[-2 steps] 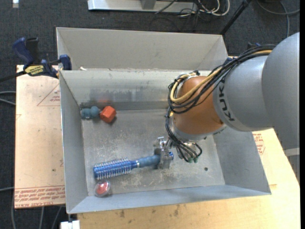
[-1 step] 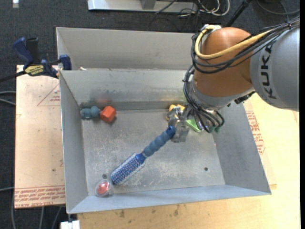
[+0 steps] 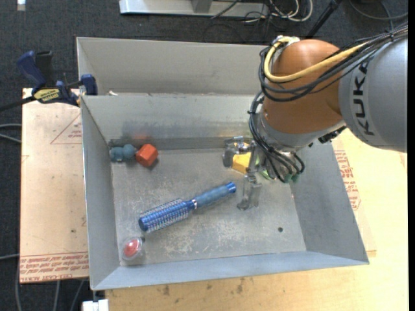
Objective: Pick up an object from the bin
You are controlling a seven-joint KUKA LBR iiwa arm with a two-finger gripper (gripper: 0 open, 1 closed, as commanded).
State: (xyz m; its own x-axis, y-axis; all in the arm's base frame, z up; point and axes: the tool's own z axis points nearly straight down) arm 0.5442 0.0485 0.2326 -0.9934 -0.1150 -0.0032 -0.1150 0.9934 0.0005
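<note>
Claw [image 3: 248, 196] beside blue hairbrush [image 3: 186, 207]

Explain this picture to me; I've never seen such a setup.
One camera looks down, slightly sideways, into a grey metal bin. The big grey and orange shape entering from the right is a robot arm; its grasping tool hangs low over the bin floor, just right of the handle of a blue hairbrush. Also inside: an orange block beside a bluish lump at the back wall, a small red round thing in the near left corner, and something yellow under the arm. I cannot make out anything held.
</note>
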